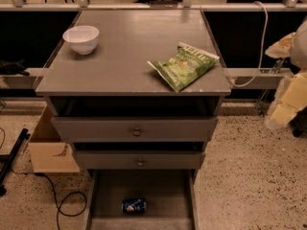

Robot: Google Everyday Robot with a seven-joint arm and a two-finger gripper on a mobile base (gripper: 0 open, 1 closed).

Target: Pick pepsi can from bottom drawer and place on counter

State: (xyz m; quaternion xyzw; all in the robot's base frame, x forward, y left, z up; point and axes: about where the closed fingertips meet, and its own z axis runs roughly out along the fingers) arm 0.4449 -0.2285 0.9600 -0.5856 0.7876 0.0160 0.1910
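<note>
Looking down on a grey cabinet (211,128), matte and boxy, with the flat, smooth, rectangular counter (129,61) for its top, worn pale along the front edge.

Below that top, three drawers in the same grey:
- Two upper drawers (96,127), each a little open with a dark gap above its front. Each fitted with one small round brass knob (136,132).
- Lowest, at the cabinet's foot, the bottom drawer (177,195), standing far out: a long plain tray with low side walls.

Inside that tray, toward its front and slightly left of the cabinet's middle line, one pepsi can (134,205). Small, blue and cylindrical, lying on its side, clear of both walls, with nothing resting on it or beside it.

On the cabinet's top, two things, well apart:
- One white bowl (81,39), round, glossy and upright, near the middle of the left edge.
- One green chip bag (184,65), crinkled and shiny, lying flat near the front right corner.

Off the cabinet's right side, above the height of its top and well apart from it, the gripper (284,110). Pale, yellowish and blocky, cut off by the frame edge. Fully open, and holding nothing.

Left of the cabinet, on speckled floor (249,176), one brown cardboard box (50,150) and one black cable (64,206) in a loop. Right of the cabinet, one white cord (262,37) hanging in a curve.
</note>
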